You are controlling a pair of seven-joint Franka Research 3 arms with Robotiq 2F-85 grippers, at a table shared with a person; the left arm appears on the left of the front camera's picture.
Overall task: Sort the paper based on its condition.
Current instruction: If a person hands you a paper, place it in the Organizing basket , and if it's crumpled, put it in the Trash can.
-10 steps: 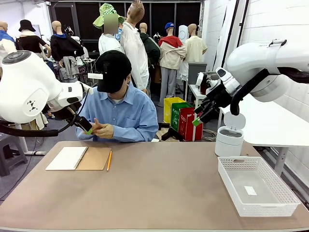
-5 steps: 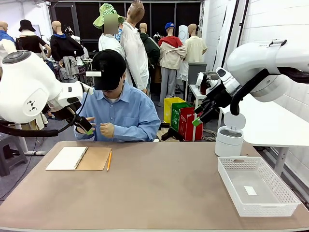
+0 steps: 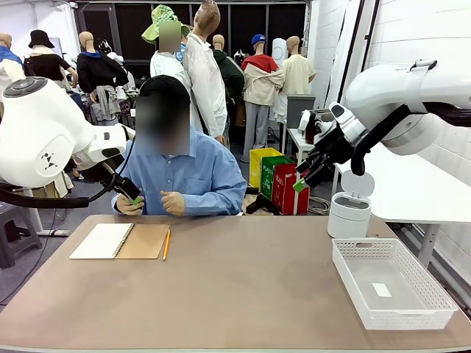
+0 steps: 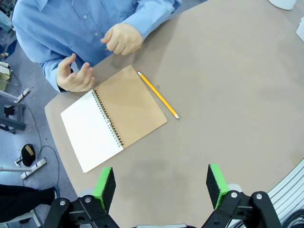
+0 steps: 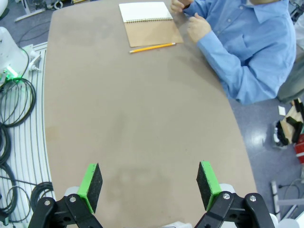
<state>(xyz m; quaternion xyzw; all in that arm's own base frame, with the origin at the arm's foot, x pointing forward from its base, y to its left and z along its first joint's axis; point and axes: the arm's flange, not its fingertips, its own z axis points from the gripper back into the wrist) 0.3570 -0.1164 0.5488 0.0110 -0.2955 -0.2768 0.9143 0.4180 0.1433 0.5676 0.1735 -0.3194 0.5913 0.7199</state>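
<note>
- Your left gripper (image 4: pixel 160 183) and right gripper (image 5: pixel 149 185) both hang wide, empty.
- Wait high (leave the notebook (image 4: pixel 114 116) alone); watch the person's hands (image 4: pixel 122 39) at its twelve o'clock for a sheet.

Brown desk (image 3: pixel 243 294) with rounded corners, seen from the near side. At its far left lies a spiral-bound notebook (image 3: pixel 120 240), folded open flat: blank white page to the left, brown kraft cover to the right. A yellow pencil (image 3: pixel 167 243) lies just beside the cover's right edge, apart from it. At the near right stands a white perforated basket (image 3: pixel 349 283) with a tiny white scrap (image 3: pixel 381 290) on its floor. Behind it stands a small white round bin (image 3: pixel 349 213), lid raised. A person in a blue shirt (image 3: pixel 210 176) sits at the far side. On the floor beyond stand yellow (image 3: pixel 259 165), green (image 3: pixel 274 175) and red (image 3: pixel 291 193) bins.
</note>
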